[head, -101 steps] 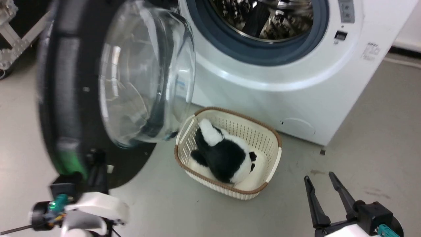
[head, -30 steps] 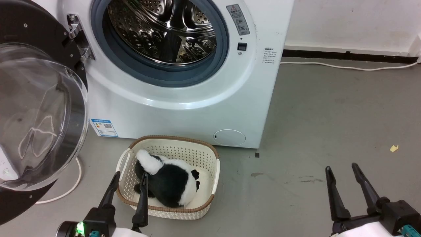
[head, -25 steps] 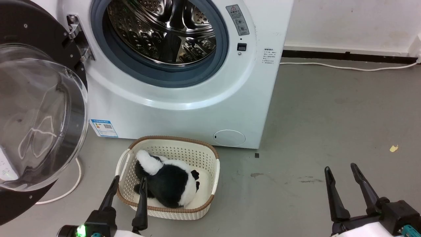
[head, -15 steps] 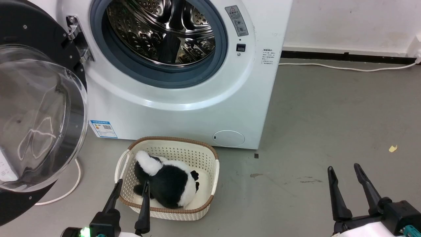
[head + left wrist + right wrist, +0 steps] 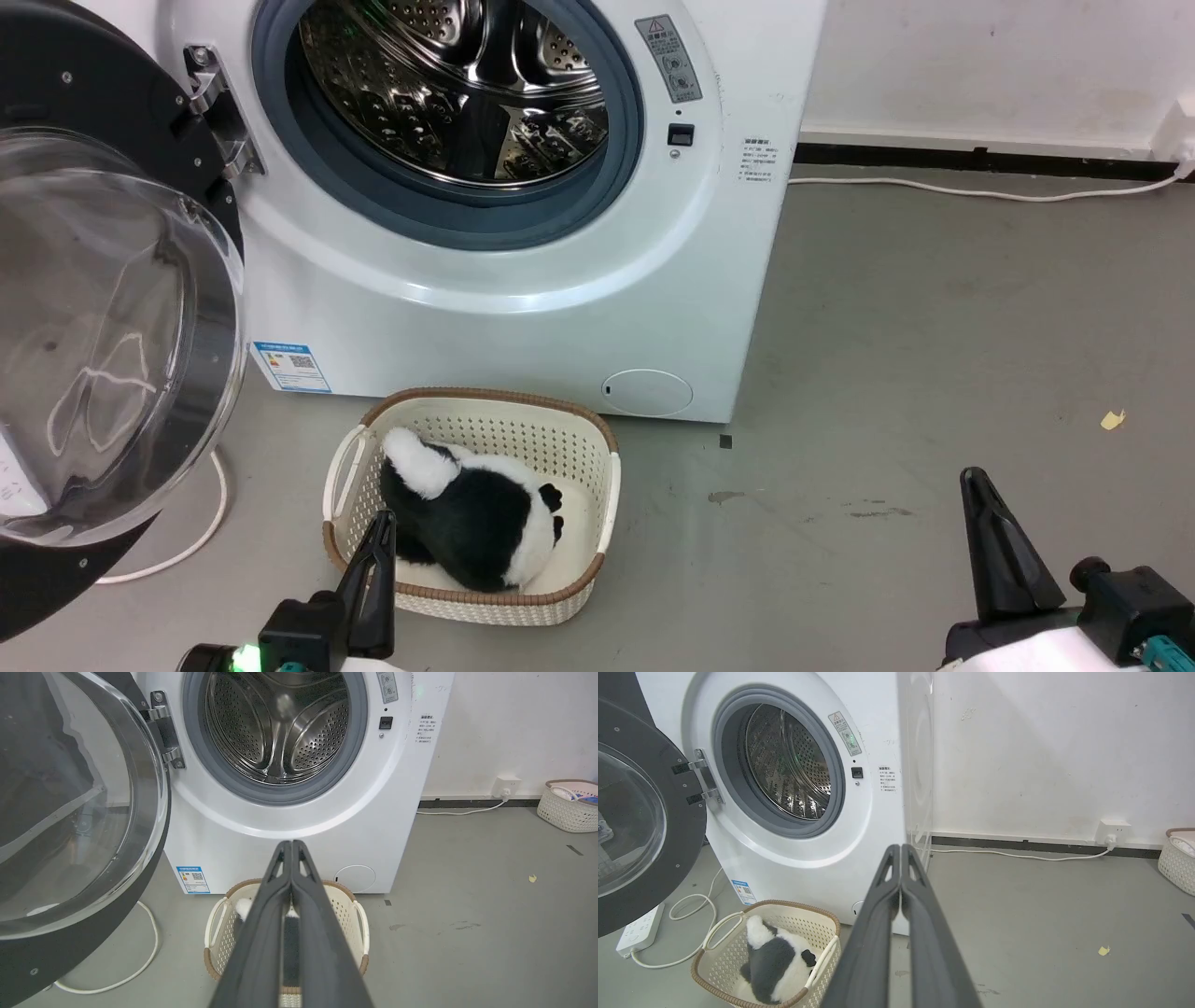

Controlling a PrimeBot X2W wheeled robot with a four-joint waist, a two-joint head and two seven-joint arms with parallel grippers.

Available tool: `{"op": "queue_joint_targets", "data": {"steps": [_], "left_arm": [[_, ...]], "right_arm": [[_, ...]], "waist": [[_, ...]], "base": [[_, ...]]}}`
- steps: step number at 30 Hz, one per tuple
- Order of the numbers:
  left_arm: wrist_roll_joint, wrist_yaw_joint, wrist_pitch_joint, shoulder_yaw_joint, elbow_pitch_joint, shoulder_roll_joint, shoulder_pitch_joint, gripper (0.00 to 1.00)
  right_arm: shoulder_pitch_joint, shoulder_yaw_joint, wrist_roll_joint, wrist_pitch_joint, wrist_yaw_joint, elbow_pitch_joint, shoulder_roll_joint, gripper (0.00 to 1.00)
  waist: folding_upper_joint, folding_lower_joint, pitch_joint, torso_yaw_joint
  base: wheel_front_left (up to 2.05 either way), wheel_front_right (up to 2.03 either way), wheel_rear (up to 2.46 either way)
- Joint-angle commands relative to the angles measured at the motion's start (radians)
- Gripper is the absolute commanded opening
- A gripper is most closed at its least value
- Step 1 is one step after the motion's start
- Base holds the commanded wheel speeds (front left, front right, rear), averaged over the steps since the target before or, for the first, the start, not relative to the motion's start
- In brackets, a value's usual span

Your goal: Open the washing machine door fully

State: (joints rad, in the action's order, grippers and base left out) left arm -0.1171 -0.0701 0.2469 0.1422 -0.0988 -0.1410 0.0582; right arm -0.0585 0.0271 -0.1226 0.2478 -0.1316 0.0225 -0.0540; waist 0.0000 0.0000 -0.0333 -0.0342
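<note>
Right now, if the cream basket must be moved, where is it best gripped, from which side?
Likely its white loop handle on the robot's left: it bows off the basket wall, leaving a gap for one finger. Come from above.

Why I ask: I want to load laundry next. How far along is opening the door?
Done: the washing machine door is swung wide on its hinge, drum exposed. In hand: nothing; left gripper and right gripper are shut and empty, away from the door. Left: seemingly nothing more.
</note>
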Motion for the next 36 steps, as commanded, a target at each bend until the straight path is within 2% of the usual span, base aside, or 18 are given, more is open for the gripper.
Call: {"op": "queue_joint_targets", "data": {"steps": [1, 36], "left_arm": [[0.005, 0.003, -0.005, -0.007, 0.004, 0.003, -0.003, 0.00], [0.039, 0.024, -0.078, -0.048, 0.033, 0.030, -0.020, 0.00]], "right_arm": [[0.003, -0.001, 0.006, -0.005, 0.000, -0.001, 0.000, 0.00], [0.020, -0.009, 0.042, -0.079, 0.000, -0.008, 0.001, 0.00]], "waist": [[0.0000, 0.0000, 0.000, 0.000], [0.0000, 0.0000, 0.010, 0.011]], "base": [[0.00, 0.00, 0.00], [0.00, 0.00, 0.00]]}}
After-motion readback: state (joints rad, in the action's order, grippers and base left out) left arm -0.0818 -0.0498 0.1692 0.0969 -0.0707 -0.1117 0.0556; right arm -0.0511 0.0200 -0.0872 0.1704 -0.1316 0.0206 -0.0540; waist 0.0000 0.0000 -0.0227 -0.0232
